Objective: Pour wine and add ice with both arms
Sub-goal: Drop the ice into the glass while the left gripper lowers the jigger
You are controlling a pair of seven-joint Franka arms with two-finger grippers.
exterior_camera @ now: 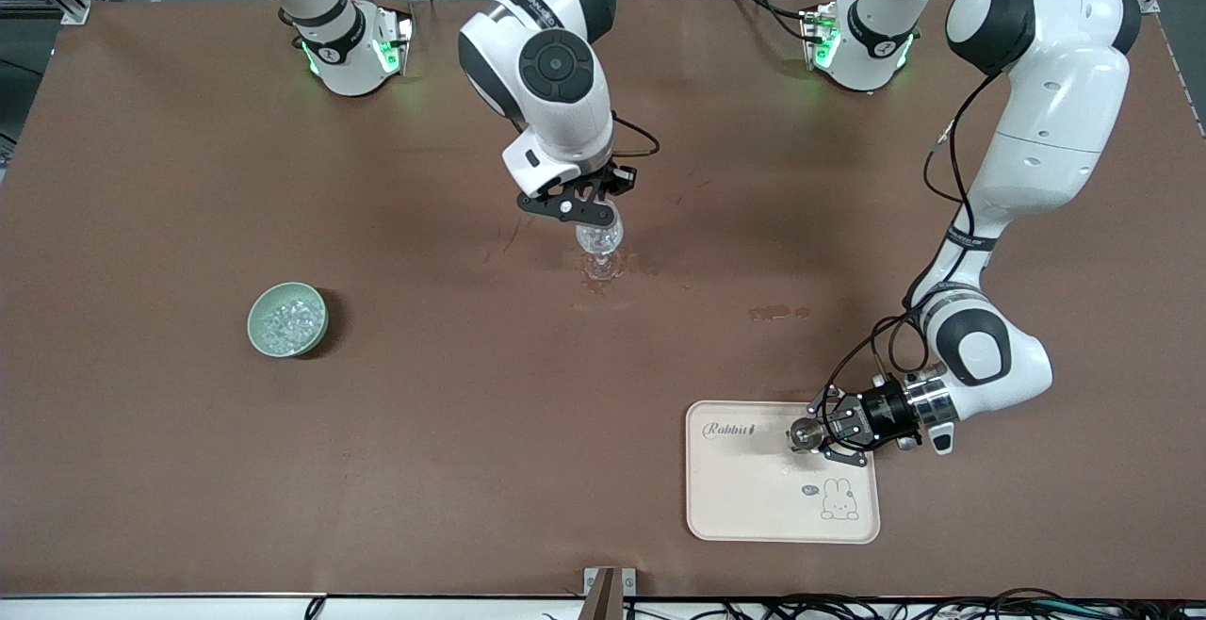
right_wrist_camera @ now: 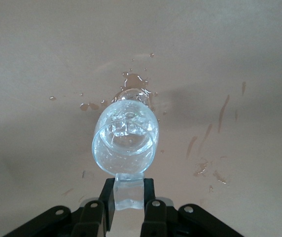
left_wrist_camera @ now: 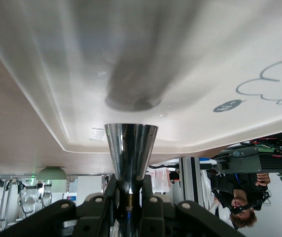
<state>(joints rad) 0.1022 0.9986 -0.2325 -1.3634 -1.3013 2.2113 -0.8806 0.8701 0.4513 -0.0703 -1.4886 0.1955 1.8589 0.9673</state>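
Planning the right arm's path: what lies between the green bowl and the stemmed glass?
Only bare brown table between the green bowl and stemmed glass, per the front view.

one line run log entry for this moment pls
right gripper: shut on clear ice cube, over stemmed glass | left gripper: shut on metal jigger, over tray | bowl: holds ice

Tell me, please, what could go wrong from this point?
1. The right gripper, jaws shut on a clear piece that is probably ice, sits just above the stemmed glass. A nudge could tip the glass onto the wet patches around its foot.
2. Released off-centre, the piece might miss the rim.
3. The left gripper holds a metal cup by its narrow end over the tray. It may slip.
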